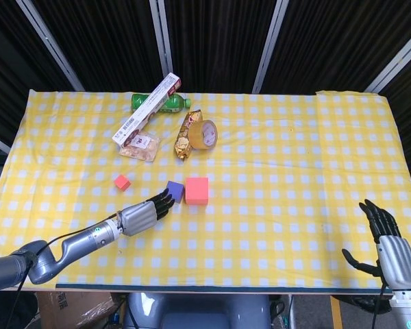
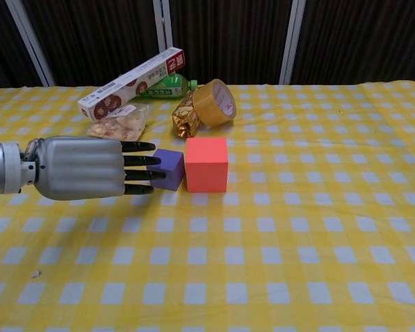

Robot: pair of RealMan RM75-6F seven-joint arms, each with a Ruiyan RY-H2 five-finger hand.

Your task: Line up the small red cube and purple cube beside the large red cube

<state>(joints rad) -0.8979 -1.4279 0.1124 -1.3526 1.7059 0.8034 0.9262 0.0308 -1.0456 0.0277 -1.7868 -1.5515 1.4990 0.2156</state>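
The large red cube [image 1: 196,190] [image 2: 207,164] stands mid-table. Against its left side sits the purple cube [image 1: 175,191] [image 2: 169,169], faces roughly square to it. My left hand [image 1: 142,216] [image 2: 83,167] lies flat just left of the purple cube, fingers straight, and its fingertips [image 2: 146,174] touch the cube's left face. It holds nothing. The small red cube [image 1: 122,181] lies further left, apart from the others; the chest view does not show it. My right hand [image 1: 387,243] hangs open over the table's near right corner, far from the cubes.
Behind the cubes lie a long wrap box [image 1: 148,108] [image 2: 133,83], a green bottle [image 1: 166,103], a snack bag [image 1: 140,146] [image 2: 116,123], a gold packet [image 1: 185,137] and a tape roll [image 1: 205,133] [image 2: 218,102]. The yellow checked cloth [image 1: 294,178] covers the table.
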